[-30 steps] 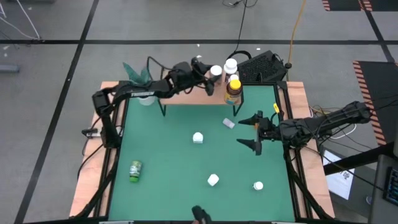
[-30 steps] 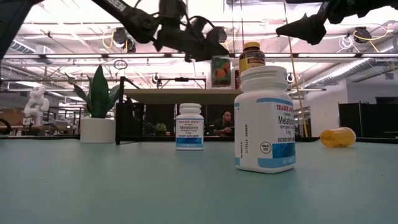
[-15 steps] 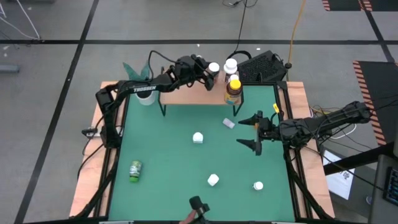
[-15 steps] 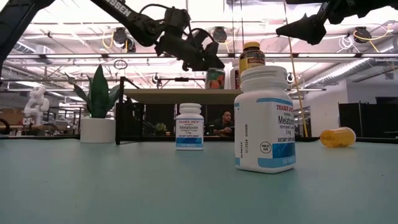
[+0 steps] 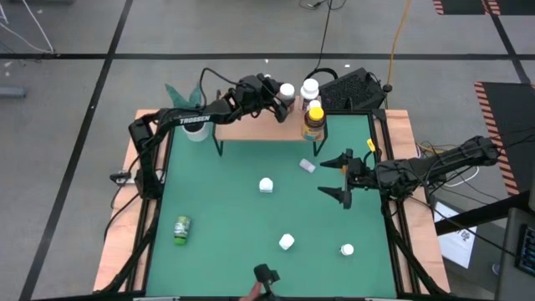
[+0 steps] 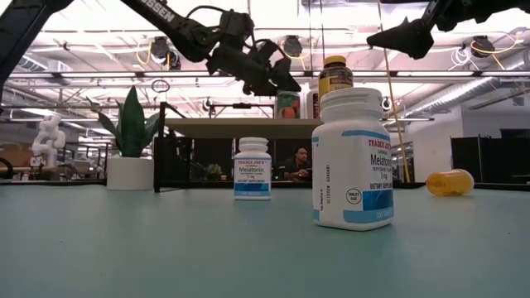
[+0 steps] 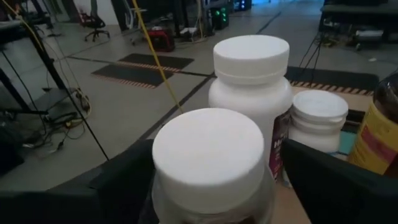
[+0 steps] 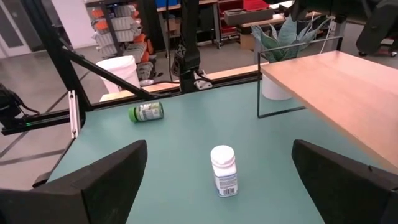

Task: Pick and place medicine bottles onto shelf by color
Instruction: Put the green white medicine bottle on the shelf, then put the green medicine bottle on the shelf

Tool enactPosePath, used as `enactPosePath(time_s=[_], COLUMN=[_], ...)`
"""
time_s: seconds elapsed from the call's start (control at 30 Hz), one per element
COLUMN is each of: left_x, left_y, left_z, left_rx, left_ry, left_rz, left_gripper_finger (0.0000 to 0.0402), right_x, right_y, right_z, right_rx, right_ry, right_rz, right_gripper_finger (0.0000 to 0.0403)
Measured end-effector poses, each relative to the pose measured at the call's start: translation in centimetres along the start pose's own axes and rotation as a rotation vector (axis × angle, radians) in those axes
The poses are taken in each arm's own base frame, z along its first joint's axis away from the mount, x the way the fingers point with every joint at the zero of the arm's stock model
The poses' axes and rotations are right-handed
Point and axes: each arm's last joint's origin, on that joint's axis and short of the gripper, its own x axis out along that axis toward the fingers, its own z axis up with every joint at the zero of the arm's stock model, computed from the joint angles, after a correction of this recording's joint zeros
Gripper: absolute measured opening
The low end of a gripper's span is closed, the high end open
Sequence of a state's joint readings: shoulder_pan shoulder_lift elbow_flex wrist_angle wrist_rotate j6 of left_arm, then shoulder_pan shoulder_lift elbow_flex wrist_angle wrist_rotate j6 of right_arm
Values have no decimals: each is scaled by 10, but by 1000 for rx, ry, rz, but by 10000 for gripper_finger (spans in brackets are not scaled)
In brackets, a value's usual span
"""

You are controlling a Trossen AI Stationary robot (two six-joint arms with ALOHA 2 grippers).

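My left gripper reaches over the shelf at the table's far edge, open around a white-capped medicine bottle. Close beside it on the shelf's right end stand two white bottles and an amber bottle with a yellow cap. My right gripper hovers open above the table's right part, touching nothing. Three white bottles stand on the green table. A green bottle and a small orange one lie on their sides. My left gripper is open around the white-capped bottle's body below the cap, one finger on each side. The fingers slant down from the table's left. The bottle is upright, its base level with the shelf board; whether it rests there I cannot tell.
A potted plant in a white pot stands at the shelf's left end. A black box sits beyond the shelf's right end. The shelf's left and middle board is bare. Wooden rails border the table. A person sits in the room behind.
My left gripper has carried the white-capped bottle a little toward the far edge and left, and down toward the shelf board, then opened and let it go. My right arm has kept still.
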State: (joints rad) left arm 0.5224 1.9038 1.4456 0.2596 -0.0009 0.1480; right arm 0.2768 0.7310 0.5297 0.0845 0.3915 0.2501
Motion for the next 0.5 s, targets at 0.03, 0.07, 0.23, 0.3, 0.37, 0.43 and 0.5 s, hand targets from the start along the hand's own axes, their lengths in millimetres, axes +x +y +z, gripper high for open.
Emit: enactPosePath(time_s=[0.03,0.07,0.23,0.3,0.37,0.43,0.5], left_x=[-1,-3,-32,-51,-73,-97,-120], left_y=[-1,-1,-4,-7,-12,-19,-28], left_z=[1,4,36,51,65,76,80], left_rx=[17,33,90,94,90,97,111], left_ry=[-1,-7,-42,-36,-3,40,116], left_rz=[-1,-3,-14,-29,-48,-81,-127], left_gripper_finger=[359,366,381,379,373,363,351], right_x=[0,0,0,0,0,0,1], right_y=[0,0,0,0,0,0,-1], right_z=[0,-1,-1,-1,-1,-2,-5], right_rx=[-2,-4,-4,-5,-6,-6,-5], right_ry=[4,9,10,11,14,13,13], right_rz=[-1,-2,-2,-2,-3,-3,-3], right_gripper_finger=[393,393,393,393,393,393,393])
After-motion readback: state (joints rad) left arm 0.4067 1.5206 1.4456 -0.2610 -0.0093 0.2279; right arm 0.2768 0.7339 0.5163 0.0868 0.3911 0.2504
